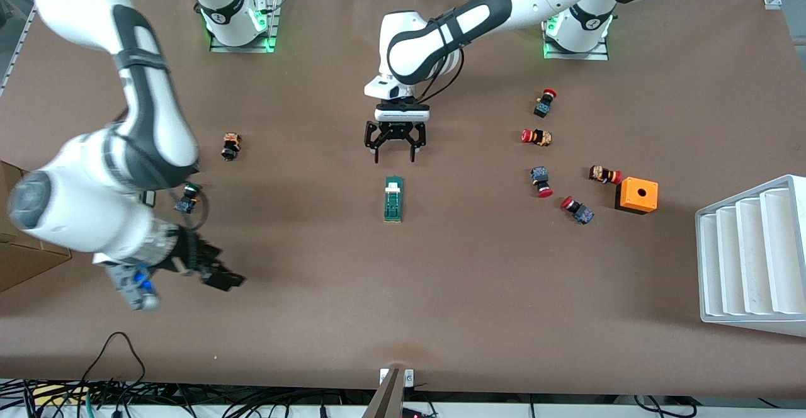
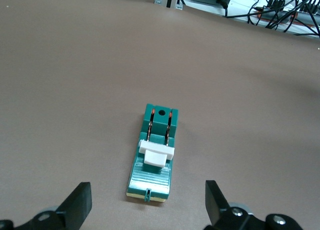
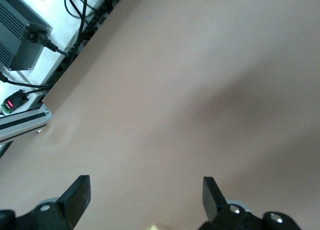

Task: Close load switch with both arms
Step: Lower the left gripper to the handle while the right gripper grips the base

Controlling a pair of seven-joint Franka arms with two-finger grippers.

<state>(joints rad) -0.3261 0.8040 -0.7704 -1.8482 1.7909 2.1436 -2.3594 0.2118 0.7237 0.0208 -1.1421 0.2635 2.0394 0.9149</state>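
1. Load switch (image 1: 393, 199) lies flat mid-table, its white tab (image 1: 393, 186) at the end nearer the robots' bases; nothing touches it.
2. Left gripper (image 1: 395, 153) hangs over the brown table (image 1: 441, 292) just short of the switch's tab end, fingers spread wide, nothing between them.
3. From the left wrist view, the load switch (image 2: 154, 152) sits centred between the two fingertips (image 2: 77, 202), clear of both.
4. Right gripper (image 1: 217, 273) is over bare table toward the right arm's end, well apart from the switch; its fingers (image 3: 75, 195) stand apart and empty.
5. Red-capped push buttons (image 1: 541, 180) and an orange box (image 1: 636, 195) cluster toward the left arm's end.
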